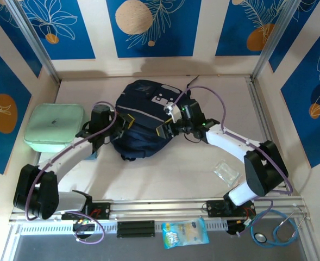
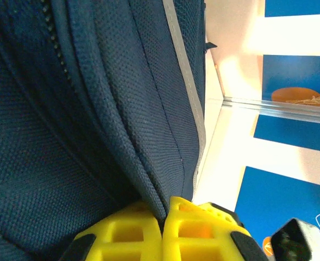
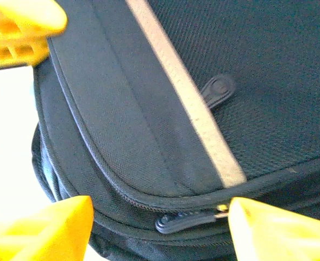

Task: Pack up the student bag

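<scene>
Toward the back of the table [image 1: 165,174], near its middle: student bag [image 1: 143,117], dark navy, lying flat with the grey-white patch facing up. Flanked by both claws, left gripper [image 1: 101,132] against its left flank, right gripper [image 1: 174,126] against its right flank.

From the left wrist: left gripper [image 2: 162,215] with yellow fingers [image 2: 121,234] pressed together, pinching a seam fold of the navy fabric between the pads; grey piping [image 2: 184,81] and a zipper line [image 2: 54,32] running up the cloth above.

From the right wrist: right gripper [image 3: 160,231] spread wide, fingers [image 3: 40,231] low at either side of the frame, nothing clamped. Between them a black zipper pull [image 3: 184,220] on the bag's curved zip; higher up a pale stripe [image 3: 184,92] and a second pull tab [image 3: 218,89]. Of these details, only the stripe is legible from overhead.

Overhead only: both arms bent at the elbow, reaching inward from the near corners. Mint green case [image 1: 55,126] just left of the left arm. Clear plastic packet [image 1: 226,172] on the table near the right arm's elbow. Snack packet [image 1: 185,232] and stethoscope [image 1: 276,228] down at the near rail.
</scene>
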Motion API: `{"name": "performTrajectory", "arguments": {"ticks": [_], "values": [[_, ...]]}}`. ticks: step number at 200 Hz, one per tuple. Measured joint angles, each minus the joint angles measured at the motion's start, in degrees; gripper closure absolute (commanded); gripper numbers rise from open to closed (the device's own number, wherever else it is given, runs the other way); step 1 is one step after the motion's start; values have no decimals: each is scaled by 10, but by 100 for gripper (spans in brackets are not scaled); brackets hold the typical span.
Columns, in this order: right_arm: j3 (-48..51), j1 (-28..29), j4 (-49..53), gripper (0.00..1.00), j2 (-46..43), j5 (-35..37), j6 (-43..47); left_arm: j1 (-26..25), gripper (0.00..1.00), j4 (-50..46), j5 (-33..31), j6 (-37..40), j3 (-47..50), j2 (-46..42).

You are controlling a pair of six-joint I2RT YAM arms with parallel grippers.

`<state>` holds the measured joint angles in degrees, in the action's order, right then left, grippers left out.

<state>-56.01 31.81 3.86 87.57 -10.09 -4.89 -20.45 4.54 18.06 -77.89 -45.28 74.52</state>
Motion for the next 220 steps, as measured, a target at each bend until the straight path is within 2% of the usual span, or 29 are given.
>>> {"name": "performTrajectory", "arguments": {"ticks": [42,64,79,99,134,202,220], "values": [[5,15,-9,27,17,61,5,8,100,-10,10,4,-2,0],[11,17,-22,29,17,82,15,9,100,-10,13,4,-2,0],[15,18,-26,34,17,87,25,10,100,-10,14,4,-2,0],[16,16,-30,46,17,84,40,10,100,-10,16,5,-2,0],[18,-14,-30,56,18,68,54,15,100,-11,21,7,-2,-3],[-9,-38,0,56,52,38,60,20,100,-12,25,9,-2,-6],[-16,-40,4,61,56,30,60,22,100,-12,26,11,-2,-6]]}}
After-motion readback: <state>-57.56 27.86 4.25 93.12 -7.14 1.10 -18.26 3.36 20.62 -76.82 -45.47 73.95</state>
